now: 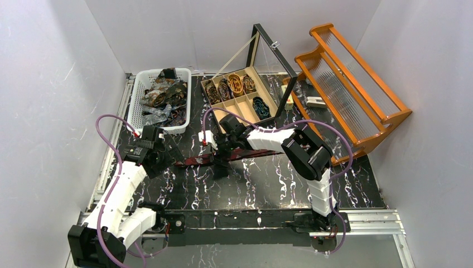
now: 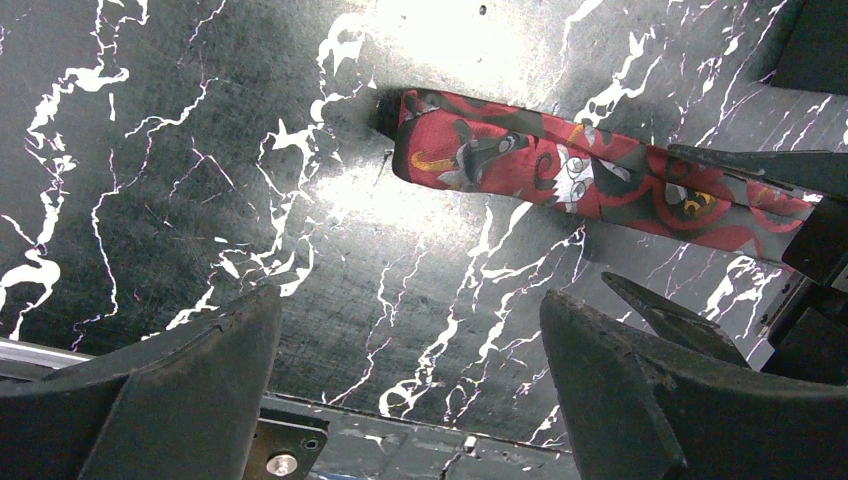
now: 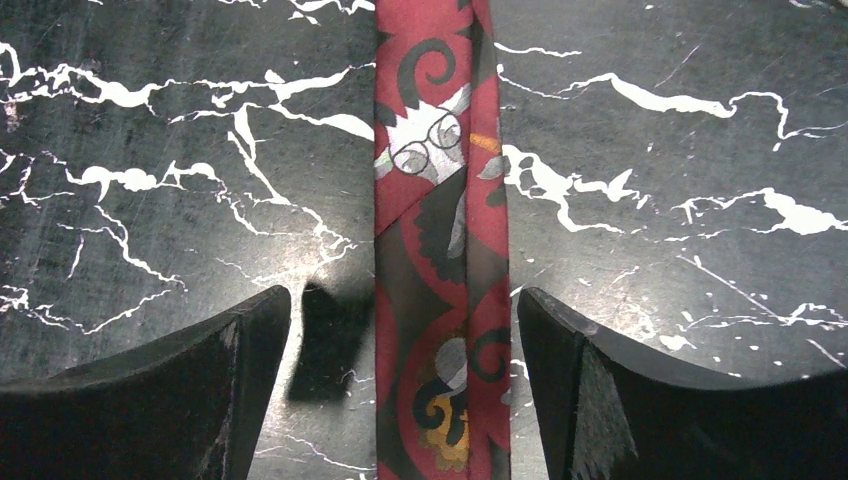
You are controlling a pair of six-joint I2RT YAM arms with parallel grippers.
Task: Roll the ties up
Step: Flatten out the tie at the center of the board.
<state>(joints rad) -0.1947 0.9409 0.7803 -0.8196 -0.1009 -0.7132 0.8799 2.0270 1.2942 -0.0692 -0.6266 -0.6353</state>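
A red patterned tie [image 1: 193,161] lies flat as a strip on the black marbled table [image 1: 268,184]. My right gripper [image 1: 222,158] is open and straddles the strip low over the table. In the right wrist view the tie [image 3: 440,200] runs between the open fingers [image 3: 230,370] without touching them. My left gripper [image 1: 165,158] is open and empty beside the strip's left end. In the left wrist view that end [image 2: 480,155] lies ahead of the open gripper [image 2: 410,340]. Several rolled ties [image 1: 235,85] sit in a wooden box. Loose ties [image 1: 163,95] fill a white basket.
The wooden compartment box [image 1: 244,104] with a raised glass lid [image 1: 273,53] stands at the back centre. The white basket [image 1: 135,103] is at the back left. An orange wooden rack [image 1: 351,84] leans at the right. A metal rail [image 1: 368,215] runs along the table's near edge.
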